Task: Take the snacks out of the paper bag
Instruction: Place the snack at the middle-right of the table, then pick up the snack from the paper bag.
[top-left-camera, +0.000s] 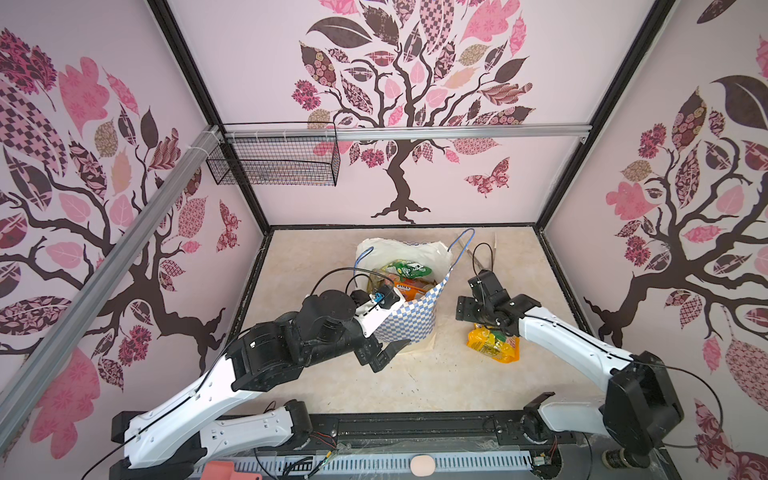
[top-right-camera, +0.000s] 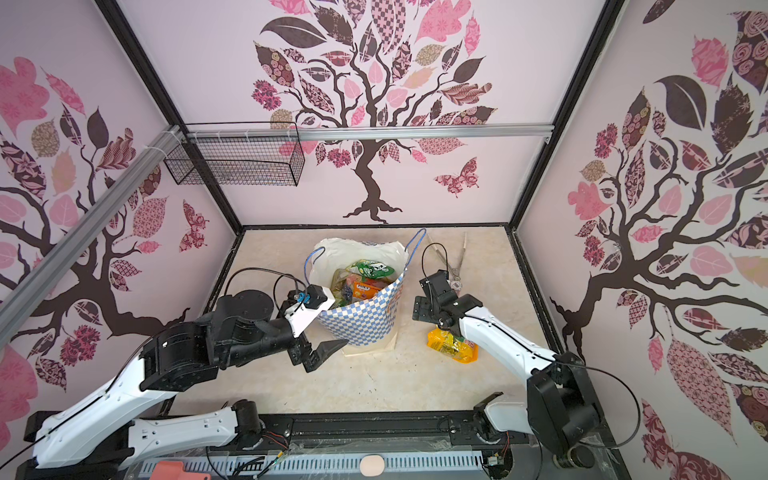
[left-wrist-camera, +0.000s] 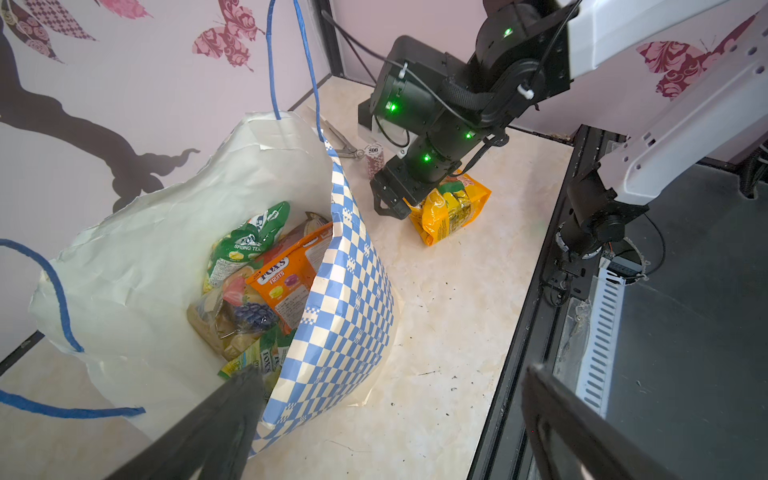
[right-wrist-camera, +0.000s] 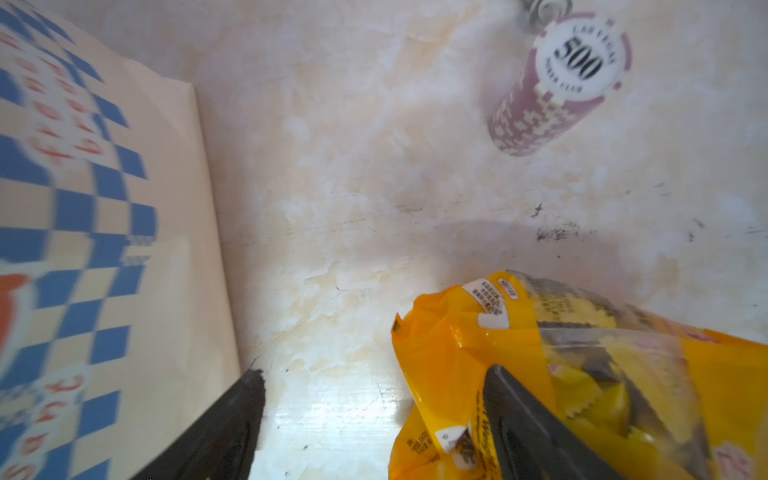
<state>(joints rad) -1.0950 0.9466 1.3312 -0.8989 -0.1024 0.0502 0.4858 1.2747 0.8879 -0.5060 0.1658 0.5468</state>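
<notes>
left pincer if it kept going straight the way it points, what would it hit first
Probably the paper bag, low on its checkered wall; in a top view one fingertip is almost at it. Depth unclear.

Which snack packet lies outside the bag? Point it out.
The yellow-orange packet, on the table beside the paper bag, below the right pincer; the other packets sit inside.

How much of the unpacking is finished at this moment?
Done: one yellow packet lies on the table beside the paper bag. In hand: nothing; the right gripper is open over that packet, the left gripper open near the bag. Left: the green packet, the orange FOX'S packet and several more inside the bag.
</notes>
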